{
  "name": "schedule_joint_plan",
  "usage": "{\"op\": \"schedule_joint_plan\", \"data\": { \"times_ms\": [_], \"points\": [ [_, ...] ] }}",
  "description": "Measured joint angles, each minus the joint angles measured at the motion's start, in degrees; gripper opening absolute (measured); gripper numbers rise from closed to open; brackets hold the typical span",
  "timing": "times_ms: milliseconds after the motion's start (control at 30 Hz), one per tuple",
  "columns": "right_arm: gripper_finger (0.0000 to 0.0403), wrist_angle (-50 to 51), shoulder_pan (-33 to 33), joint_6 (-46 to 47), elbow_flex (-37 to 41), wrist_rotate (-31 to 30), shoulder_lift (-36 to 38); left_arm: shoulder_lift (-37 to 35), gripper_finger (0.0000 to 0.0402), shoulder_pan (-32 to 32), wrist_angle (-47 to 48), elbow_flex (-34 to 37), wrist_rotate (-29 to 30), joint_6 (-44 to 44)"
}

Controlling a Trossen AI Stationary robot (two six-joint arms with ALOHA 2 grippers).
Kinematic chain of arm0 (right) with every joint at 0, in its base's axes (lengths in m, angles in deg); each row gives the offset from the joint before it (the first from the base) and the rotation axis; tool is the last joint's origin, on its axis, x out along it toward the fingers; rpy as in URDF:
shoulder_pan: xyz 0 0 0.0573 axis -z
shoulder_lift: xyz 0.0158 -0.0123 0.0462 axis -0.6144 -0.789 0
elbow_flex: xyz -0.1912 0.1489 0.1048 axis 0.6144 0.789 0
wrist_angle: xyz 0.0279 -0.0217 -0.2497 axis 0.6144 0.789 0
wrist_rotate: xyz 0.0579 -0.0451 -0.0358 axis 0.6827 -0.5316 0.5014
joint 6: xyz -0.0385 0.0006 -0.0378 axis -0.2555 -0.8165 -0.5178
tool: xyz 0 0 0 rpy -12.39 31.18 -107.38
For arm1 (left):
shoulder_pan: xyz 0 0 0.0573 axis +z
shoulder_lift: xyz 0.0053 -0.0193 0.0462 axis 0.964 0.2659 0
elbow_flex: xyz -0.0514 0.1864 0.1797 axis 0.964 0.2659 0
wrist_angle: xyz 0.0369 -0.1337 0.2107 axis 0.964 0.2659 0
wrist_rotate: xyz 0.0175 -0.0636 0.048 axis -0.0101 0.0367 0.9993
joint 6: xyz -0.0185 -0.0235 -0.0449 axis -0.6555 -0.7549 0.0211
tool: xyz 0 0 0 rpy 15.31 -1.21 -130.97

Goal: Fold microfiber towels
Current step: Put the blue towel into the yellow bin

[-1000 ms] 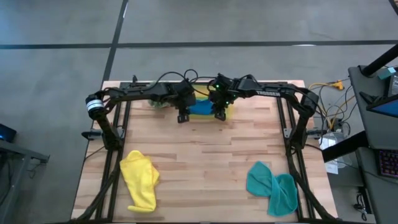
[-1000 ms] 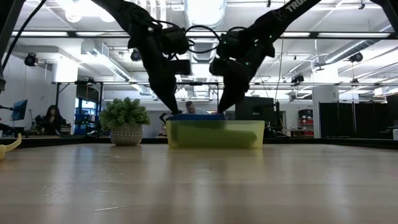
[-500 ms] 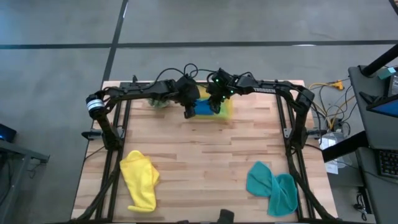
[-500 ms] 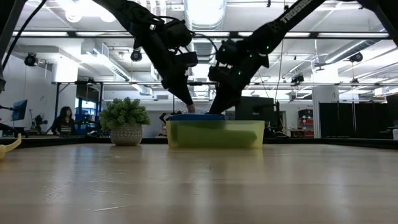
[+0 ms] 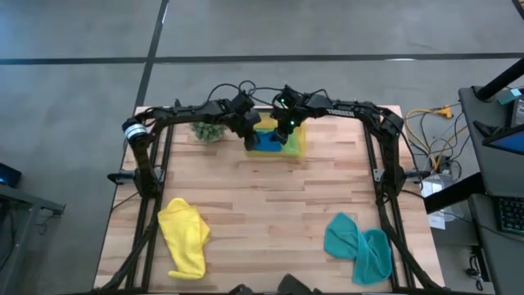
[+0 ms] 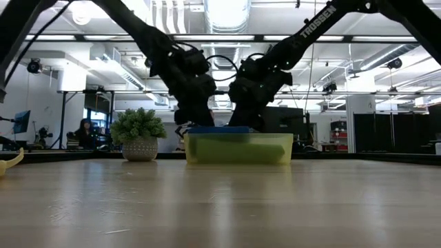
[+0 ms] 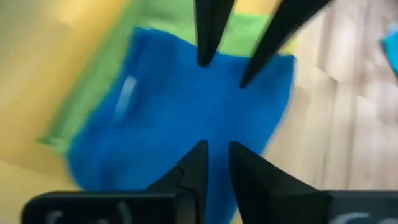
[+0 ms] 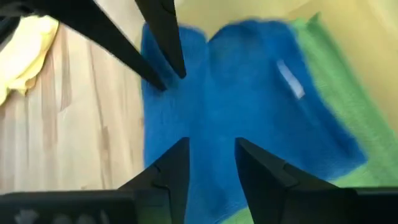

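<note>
Both arms are moving back over the yellow tray [image 5: 298,144] at the far edge of the bench [image 5: 262,213]. One second ago the two grippers were standing at the near side of the tray; now they are hovering above the bright blue towel [image 5: 267,141] which is lying in the tray on top of the lime green towel [image 7: 93,93]. I judge that the blue towel is already folded and placed, and that the arms are closing their grippers to grasp it.

The left gripper [image 7: 215,154] is slightly open and is holding nothing. The right gripper [image 8: 211,148] is also open and empty.

In the high view the blue towel is lying flat, with its long axis running left to right along the tray.

The yellow towel [image 5: 185,237] and the teal towel [image 5: 360,246] are waiting crumpled at the near side of the bench, well apart.
</note>
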Motion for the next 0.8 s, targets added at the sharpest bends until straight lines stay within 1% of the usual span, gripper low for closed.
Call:
{"op": "schedule_joint_plan", "data": {
  "times_ms": [100, 200, 267, 400, 667, 733, 800],
  "points": [
    [0.0107, 1.75, -1.36, -0.62, 0.02, -0.27, 0.12, 1.59, 0.0020, -0.50, 0.72, -0.03, -1.95, -0.09],
    [0.0090, 3.01, -2.65, -1.41, 0.11, -2.00, 0.12, 2.89, 0.0003, -0.92, 1.32, -0.02, -1.37, -0.11],
    [0.0079, 3.38, -3.07, -1.95, 0.17, -3.52, 0.10, 3.52, 0.0005, -0.96, 1.63, -0.02, -0.76, -0.15],
    [0.0061, 4.51, -3.23, -2.20, 0.22, -3.69, 0.05, 3.67, 0.0006, -0.99, 2.19, 0.02, -0.42, 0.36],
    [0.0057, 8.80, -3.76, -3.08, 0.44, -4.05, 0.03, 2.36, 0.0005, -1.24, 4.90, 0.04, -0.38, 1.04],
    [0.0057, 8.83, -4.54, -3.70, 0.65, -5.42, -0.01, 2.80, 0.0005, -1.92, 5.26, 0.11, -0.24, 1.38],
    [0.0057, 9.17, -5.24, -4.13, 0.72, -8.36, -0.01, 3.25, 0.0005, -2.57, 5.62, 0.15, 0.44, 2.32]
  ]
}}
